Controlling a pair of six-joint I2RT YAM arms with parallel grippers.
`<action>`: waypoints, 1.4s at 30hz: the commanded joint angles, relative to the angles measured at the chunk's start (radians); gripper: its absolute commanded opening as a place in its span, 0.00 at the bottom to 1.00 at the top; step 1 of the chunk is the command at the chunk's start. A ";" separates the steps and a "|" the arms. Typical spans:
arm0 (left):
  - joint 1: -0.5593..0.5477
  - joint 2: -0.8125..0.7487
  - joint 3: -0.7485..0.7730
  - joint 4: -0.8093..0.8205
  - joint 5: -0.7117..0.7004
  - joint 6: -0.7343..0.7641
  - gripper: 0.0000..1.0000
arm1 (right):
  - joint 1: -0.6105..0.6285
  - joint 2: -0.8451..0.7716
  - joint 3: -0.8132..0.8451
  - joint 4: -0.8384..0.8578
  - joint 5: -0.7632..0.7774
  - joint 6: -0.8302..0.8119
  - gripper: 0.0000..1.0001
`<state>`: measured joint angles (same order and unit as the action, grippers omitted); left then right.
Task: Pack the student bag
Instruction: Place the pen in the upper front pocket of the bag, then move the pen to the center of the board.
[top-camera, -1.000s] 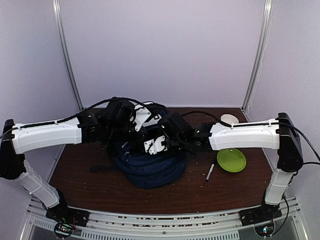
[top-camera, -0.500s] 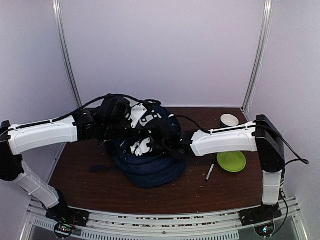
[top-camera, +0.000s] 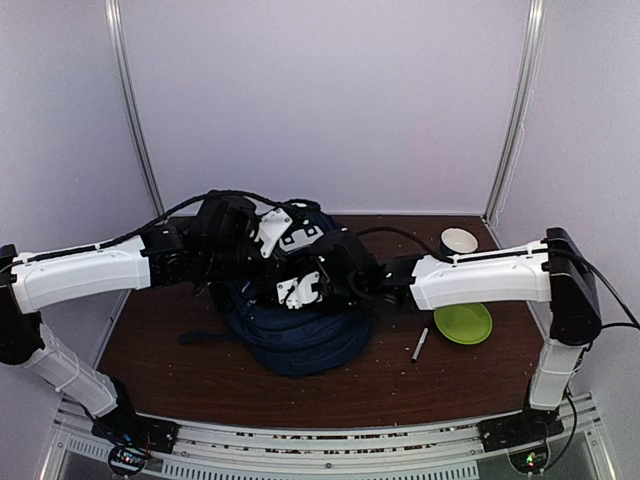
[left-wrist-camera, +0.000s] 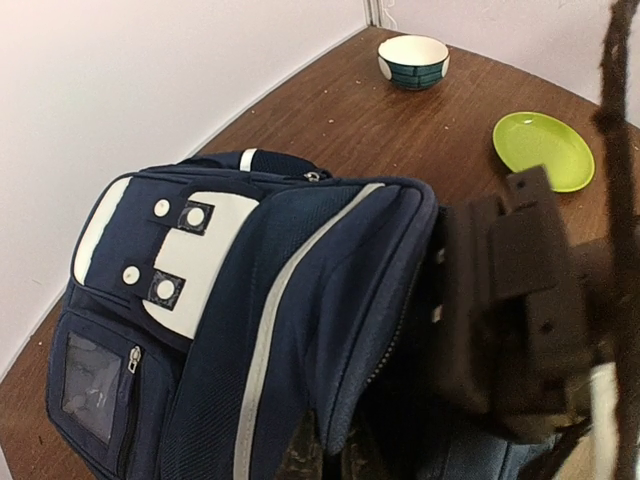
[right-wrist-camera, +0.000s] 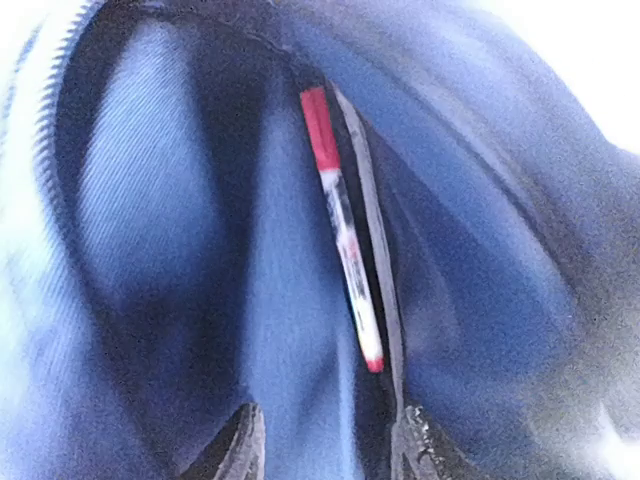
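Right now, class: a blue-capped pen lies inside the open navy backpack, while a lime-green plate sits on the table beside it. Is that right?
No: the pen inside the backpack is red-capped, per the right wrist view; the plate is as stated.

The bag (top-camera: 300, 345) fills the mid-tabletop (top-camera: 150, 320), with bare wood to its left and front. A pen (top-camera: 420, 344), plate (top-camera: 463, 322) and bowl (top-camera: 458, 241) stand on its right. Inside, a marker (right-wrist-camera: 345, 240) lies ahead of the right tool (right-wrist-camera: 325, 445), whose tips are parted.

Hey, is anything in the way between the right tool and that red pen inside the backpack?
Nothing visible. The right tool is open inside the backpack, and the pen lies along a fabric fold straight ahead of its fingertips.
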<state>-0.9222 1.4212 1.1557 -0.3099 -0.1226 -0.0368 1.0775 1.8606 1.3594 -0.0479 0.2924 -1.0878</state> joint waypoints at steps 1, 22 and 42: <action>-0.009 -0.005 0.016 0.132 0.011 -0.012 0.00 | -0.005 -0.128 -0.039 -0.145 -0.042 0.104 0.47; -0.007 0.071 -0.029 0.208 0.072 -0.031 0.00 | -0.172 -0.523 -0.531 -0.673 -0.231 0.109 0.29; -0.007 0.033 -0.061 0.225 0.067 -0.036 0.00 | -0.309 -0.123 -0.262 -0.803 -0.187 -0.139 0.39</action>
<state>-0.9249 1.4845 1.0969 -0.1909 -0.0662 -0.0631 0.7723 1.6852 1.0592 -0.8833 0.0681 -1.1885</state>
